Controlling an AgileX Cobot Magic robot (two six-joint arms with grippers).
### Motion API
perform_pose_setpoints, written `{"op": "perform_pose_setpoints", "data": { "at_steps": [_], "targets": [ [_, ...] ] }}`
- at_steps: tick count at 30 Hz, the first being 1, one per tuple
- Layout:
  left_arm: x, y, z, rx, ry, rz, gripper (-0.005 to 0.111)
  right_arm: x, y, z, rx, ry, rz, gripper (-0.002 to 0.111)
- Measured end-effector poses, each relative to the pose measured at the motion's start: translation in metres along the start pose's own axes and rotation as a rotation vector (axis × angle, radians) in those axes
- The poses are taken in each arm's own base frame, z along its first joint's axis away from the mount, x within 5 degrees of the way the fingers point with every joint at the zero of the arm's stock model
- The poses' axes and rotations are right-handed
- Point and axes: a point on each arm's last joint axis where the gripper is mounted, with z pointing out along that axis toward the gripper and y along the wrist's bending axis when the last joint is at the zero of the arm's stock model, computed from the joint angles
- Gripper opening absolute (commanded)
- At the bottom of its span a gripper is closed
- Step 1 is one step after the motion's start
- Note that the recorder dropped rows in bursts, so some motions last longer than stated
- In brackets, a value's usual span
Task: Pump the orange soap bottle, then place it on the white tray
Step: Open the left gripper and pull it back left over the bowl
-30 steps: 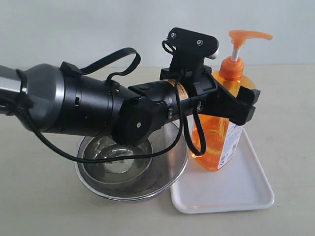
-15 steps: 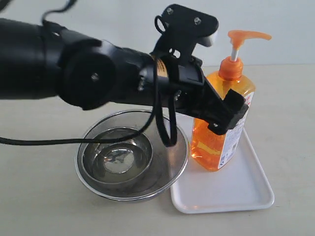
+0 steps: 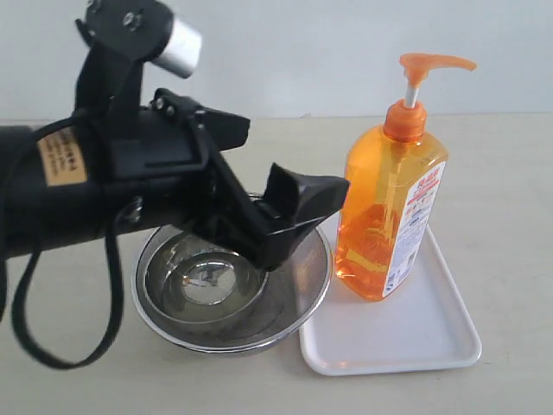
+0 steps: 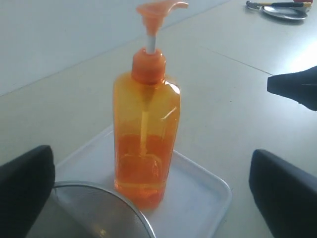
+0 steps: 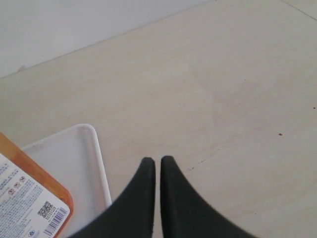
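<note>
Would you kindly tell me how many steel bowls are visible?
2, nested beside the white tray: a large bowl and a smaller bowl inside it. The left gripper hides part of both; a distant metal dish in the left wrist view may be a third.

Exterior camera: I look slightly down across the desk, close in. Left wrist camera: nearly level, near the bottle. Right wrist camera: tilted down at desk. All three share bottle and tray.

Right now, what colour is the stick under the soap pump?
The pump stem is white; the exterior view shows it best.
</note>
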Motion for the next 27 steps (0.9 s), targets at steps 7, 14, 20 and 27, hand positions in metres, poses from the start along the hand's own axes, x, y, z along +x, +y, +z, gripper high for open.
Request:
{"op": "perform_pose_setpoints", "data": {
  "at_steps": [7, 14, 20, 27],
  "targets": [
    [0.019, 0.002, -0.023, -0.008, -0.028, -0.027, 0.11, 0.0, 0.0, 0.0, 0.0, 0.0, 0.0, 0.0],
    [0.023, 0.003, -0.025, -0.009, -0.025, -0.028, 0.11, 0.0, 0.0, 0.0, 0.0, 0.0, 0.0, 0.0],
    [0.022, 0.003, -0.025, -0.009, -0.028, -0.024, 0.11, 0.0, 0.0, 0.0, 0.0, 0.0, 0.0, 0.0],
    [0.022, 0.003, -0.025, -0.009, -0.032, -0.017, 0.11, 0.0, 0.0, 0.0, 0.0, 0.0, 0.0, 0.0]
  ]
}}
